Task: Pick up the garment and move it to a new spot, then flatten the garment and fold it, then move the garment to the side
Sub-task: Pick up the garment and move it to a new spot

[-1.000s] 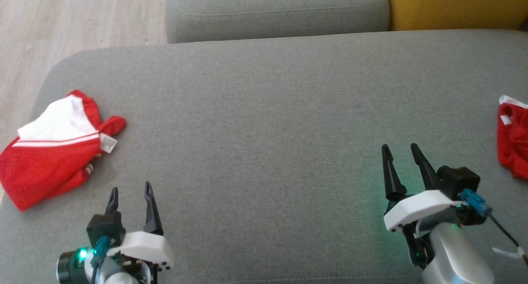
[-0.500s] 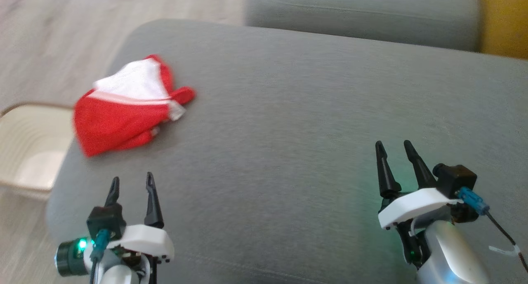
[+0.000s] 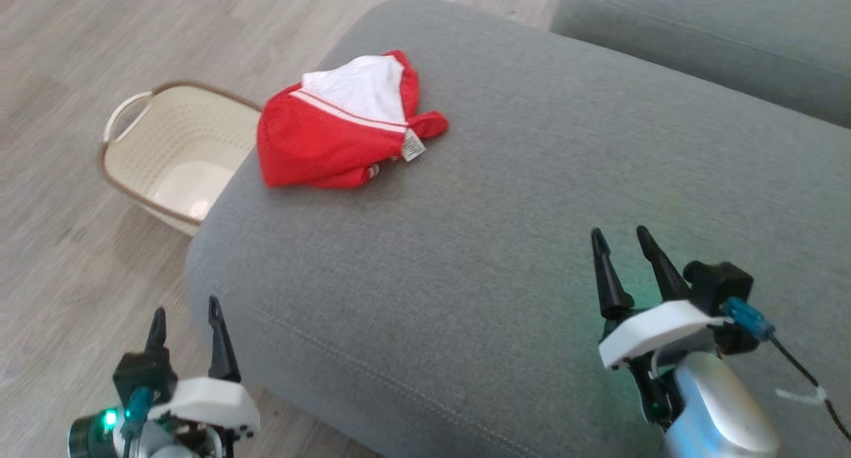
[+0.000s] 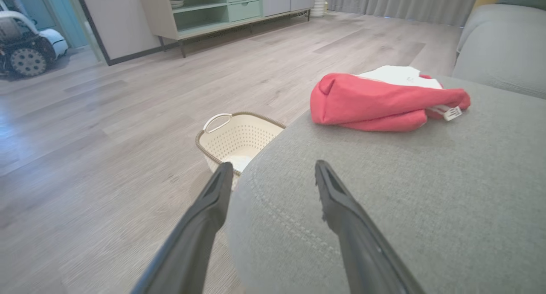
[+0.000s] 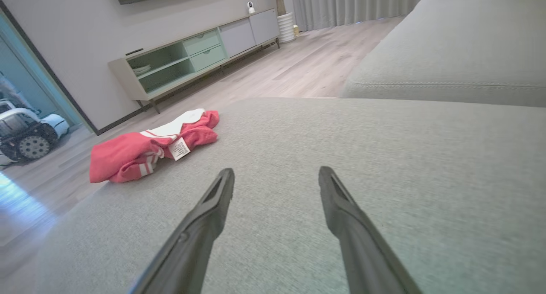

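1. A grey fabric sofa cushion (image 3: 532, 199) is the bearing surface; its rounded end faces the wooden floor (image 3: 60, 265).
2. On it lies one red and white garment (image 3: 319, 139), bunched, near the cushion's far left corner, a white label at its edge.
3. On the floor, just beside that end, stands a cream perforated basket (image 3: 166, 135).

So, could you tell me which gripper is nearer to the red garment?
Left. The left gripper hovers off the cushion edge, short of the red garment; the right gripper is farther off, across the cushion.
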Tool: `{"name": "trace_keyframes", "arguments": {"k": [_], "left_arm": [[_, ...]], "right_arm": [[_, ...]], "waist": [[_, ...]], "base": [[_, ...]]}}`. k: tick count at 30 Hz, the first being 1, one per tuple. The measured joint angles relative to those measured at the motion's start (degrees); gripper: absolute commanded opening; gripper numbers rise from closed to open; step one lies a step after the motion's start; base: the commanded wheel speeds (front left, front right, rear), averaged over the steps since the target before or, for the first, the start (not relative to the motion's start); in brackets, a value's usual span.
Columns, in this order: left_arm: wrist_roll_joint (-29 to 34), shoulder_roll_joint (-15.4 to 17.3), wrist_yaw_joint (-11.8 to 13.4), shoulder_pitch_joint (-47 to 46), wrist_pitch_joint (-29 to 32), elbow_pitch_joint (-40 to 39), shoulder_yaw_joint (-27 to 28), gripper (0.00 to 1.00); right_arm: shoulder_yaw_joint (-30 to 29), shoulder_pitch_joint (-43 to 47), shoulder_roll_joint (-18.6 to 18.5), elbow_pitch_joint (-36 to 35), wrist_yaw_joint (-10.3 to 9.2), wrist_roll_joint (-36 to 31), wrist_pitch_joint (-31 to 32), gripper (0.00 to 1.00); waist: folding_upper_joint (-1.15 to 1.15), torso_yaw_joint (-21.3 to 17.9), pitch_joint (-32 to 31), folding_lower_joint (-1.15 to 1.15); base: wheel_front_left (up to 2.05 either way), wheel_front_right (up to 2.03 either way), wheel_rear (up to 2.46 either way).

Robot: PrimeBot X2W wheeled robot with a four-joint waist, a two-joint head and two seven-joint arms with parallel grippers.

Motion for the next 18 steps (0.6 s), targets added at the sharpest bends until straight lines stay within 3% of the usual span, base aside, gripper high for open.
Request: {"name": "trace_keyframes", "arguments": {"k": [12, 18], "left_arm": [[-3.55, -0.26, -1.32, -3.89, 0.00, 3.38, 2.58, 1.00], [-4.86, -0.58, -4.15, -14.46, 0.00, 8.22, 3.92, 1.00]], "right_arm": [[2.38, -3.33, -0.01, 1.12, -0.01, -2.58, 0.00, 1.00], [1.99, -7.96, -0.07, 0.57, 0.00, -7.09, 0.00, 1.00]], "waist": [[0.00, -2.78, 3.38, 0.00], [0.00, -5.69, 8.05, 0.00]], "base": [[0.00, 0.00, 0.00], [0.00, 0.00, 0.00]]}}
